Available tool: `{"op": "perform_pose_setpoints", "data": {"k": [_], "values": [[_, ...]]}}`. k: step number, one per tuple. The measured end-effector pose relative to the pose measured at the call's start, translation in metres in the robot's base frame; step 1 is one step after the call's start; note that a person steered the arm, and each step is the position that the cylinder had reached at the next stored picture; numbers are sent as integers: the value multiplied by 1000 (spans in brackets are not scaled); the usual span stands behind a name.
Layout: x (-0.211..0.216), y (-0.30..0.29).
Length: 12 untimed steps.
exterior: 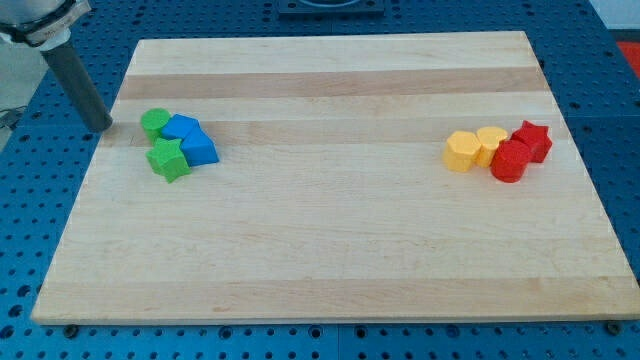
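My tip (pixel 103 127) rests at the left edge of the wooden board (pixel 330 250), just left of a cluster of blocks and not touching any. Nearest to it is a green round block (pixel 154 123). Right of that sit a blue block (pixel 181 127) and a second blue block (pixel 199 148). A green star-shaped block (pixel 168 159) lies at the cluster's lower side. Far to the view's right sit a yellow block (pixel 461 151), a yellow heart-shaped block (pixel 491 143), a red block (pixel 511 160) and a red star-shaped block (pixel 533 139), packed together.
The board lies on a blue perforated table (pixel 620 100). The dark rod (pixel 80 80) slants up to the view's top left corner.
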State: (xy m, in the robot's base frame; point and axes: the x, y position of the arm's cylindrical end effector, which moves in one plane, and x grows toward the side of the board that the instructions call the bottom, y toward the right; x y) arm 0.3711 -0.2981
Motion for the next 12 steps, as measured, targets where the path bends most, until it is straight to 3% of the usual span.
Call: {"op": "perform_pose_setpoints", "data": {"k": [3, 4, 5, 7, 8, 9, 10, 12], "values": [[55, 210], [56, 277], [56, 281], [204, 207], [175, 187], [70, 149], [65, 128], [96, 56]]}}
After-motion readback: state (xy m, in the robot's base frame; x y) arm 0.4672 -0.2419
